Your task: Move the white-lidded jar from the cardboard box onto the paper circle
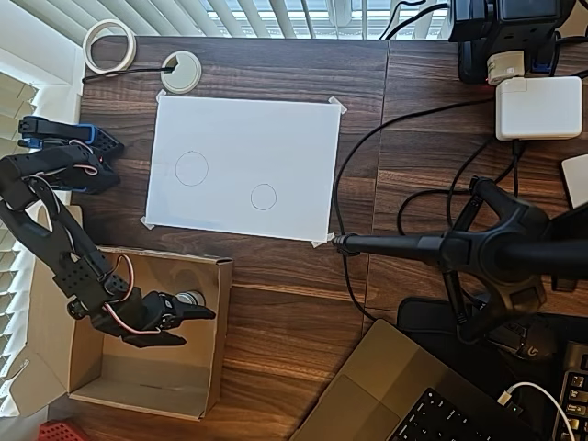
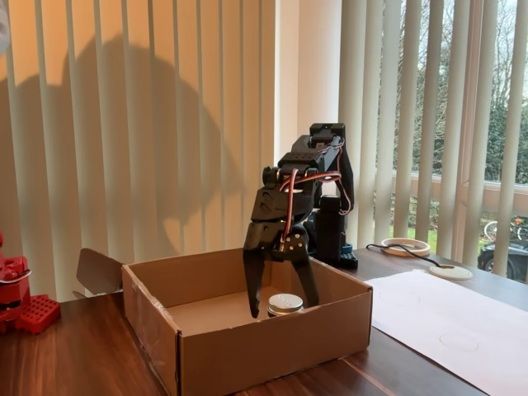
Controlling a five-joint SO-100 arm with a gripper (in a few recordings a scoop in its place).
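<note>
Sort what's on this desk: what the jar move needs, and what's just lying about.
Needed:
- white-lidded jar
- cardboard box
- paper circle
- hand, open around the jar

Lying about:
- larger circle
- tape roll
- desk grommet
- white charger
- laptop
- red toy

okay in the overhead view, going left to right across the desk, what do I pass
cardboard box with the tool at the white-lidded jar → larger pencil circle → paper circle → camera stand
</note>
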